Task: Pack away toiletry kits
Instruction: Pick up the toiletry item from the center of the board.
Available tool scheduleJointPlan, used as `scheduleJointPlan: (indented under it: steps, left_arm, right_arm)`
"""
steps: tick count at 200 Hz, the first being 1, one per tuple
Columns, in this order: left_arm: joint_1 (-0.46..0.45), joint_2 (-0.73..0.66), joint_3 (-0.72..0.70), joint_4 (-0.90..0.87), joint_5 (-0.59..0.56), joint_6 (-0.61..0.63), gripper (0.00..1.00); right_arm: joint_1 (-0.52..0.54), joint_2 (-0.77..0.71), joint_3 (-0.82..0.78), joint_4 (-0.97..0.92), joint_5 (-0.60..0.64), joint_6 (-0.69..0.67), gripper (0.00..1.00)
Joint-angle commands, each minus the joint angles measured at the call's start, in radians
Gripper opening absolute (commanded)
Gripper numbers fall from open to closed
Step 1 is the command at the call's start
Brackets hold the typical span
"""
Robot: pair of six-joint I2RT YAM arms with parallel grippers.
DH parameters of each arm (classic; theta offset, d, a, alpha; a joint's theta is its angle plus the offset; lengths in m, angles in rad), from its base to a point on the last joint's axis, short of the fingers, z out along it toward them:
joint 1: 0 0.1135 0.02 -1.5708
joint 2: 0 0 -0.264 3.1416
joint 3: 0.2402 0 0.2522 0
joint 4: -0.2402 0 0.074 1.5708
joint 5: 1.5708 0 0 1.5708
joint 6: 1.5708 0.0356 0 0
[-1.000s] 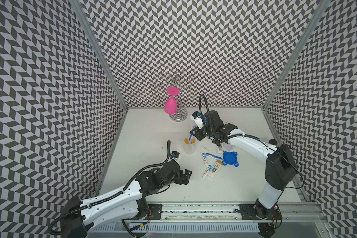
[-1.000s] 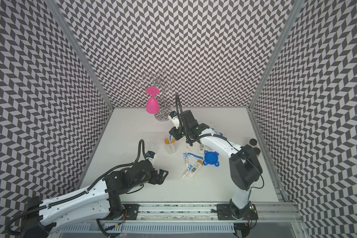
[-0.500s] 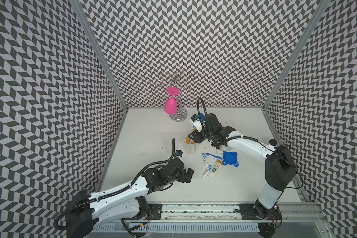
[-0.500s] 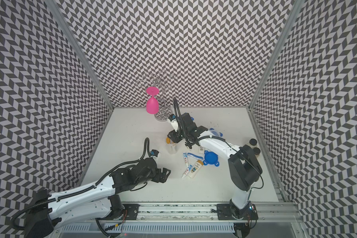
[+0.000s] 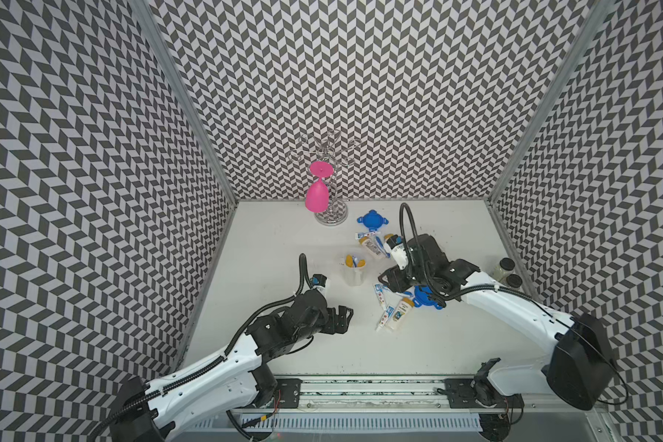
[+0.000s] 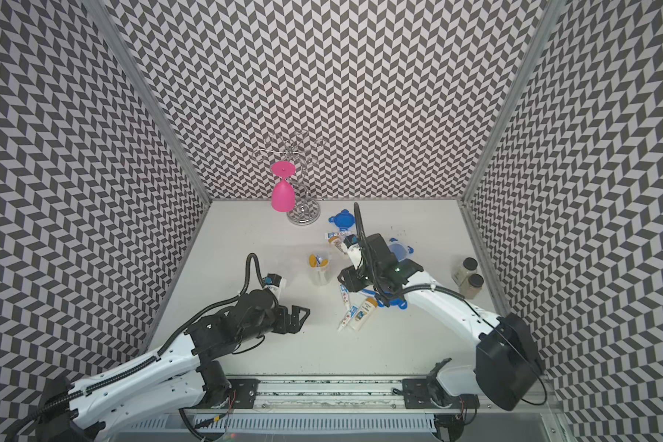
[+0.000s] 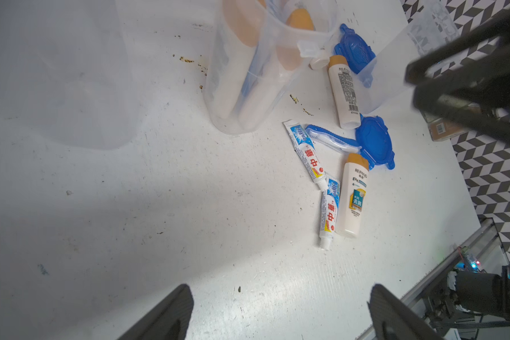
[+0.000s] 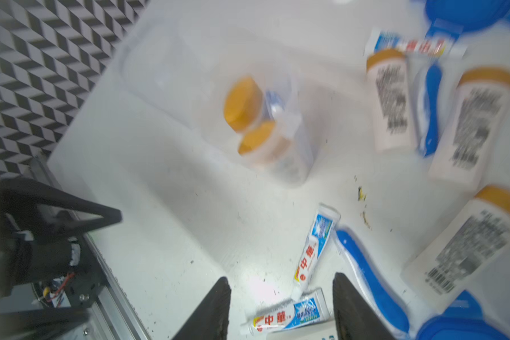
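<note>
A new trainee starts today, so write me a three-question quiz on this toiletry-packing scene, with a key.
1. True or false: the upright clear plastic jar holds two small white bottles with yellow-orange caps.
2. The pink stemmed goblet is: A) hanging upside down on the silver wire rack; B) lying on its side; C) standing upright beside the jar.
3. What does the left gripper hold?
Key: 1 true; 2 A; 3 nothing, its jaws stand open.
</note>
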Motion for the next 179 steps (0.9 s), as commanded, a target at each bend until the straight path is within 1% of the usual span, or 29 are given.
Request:
scheduleJointPlan:
  steps: [1,23,60,76,89,108,120,136,153,179]
  left_arm:
    - [0.037,-0.014,-0.007,0.000,0.044,0.008,0.95]
    - [0.054,-0.022,0.010,-0.005,0.050,0.021,0.95]
    - [0.061,-0.036,0.009,-0.017,0.046,0.008,0.95]
    - [0.063,-0.045,0.006,-0.021,0.041,0.001,0.95]
    - [0.064,-0.050,0.006,-0.020,0.039,0.000,0.95]
    - [0.066,-0.052,-0.013,0.002,0.045,0.006,0.95]
    - [0.067,-0.047,-0.022,0.015,0.048,0.009,0.95]
    - [0.066,-0.044,-0.023,0.019,0.047,0.011,0.95]
    - [0.068,-0.050,-0.018,0.018,0.040,0.018,0.94]
    - [0.070,-0.056,-0.017,0.021,0.041,0.023,0.94]
  right_arm:
    - [-0.003,0.112,-0.010,0.006,-0.044,0.005,0.53]
    - [-0.004,0.168,-0.051,0.084,-0.043,0.000,0.51]
    - [-0.002,0.247,-0.042,0.148,-0.045,-0.018,0.46]
    - [-0.001,0.268,-0.045,0.167,-0.034,-0.024,0.41]
    - [0.001,0.286,-0.053,0.171,-0.026,-0.029,0.38]
    - [0.018,0.310,-0.057,0.153,0.001,-0.033,0.36]
    - [0.033,0.323,-0.052,0.129,0.051,-0.026,0.35]
    - [0.035,0.328,-0.057,0.119,0.081,-0.019,0.34]
    - [0.035,0.334,-0.065,0.120,0.099,-0.012,0.30]
    - [0.035,0.323,-0.088,0.119,0.118,-0.008,0.20]
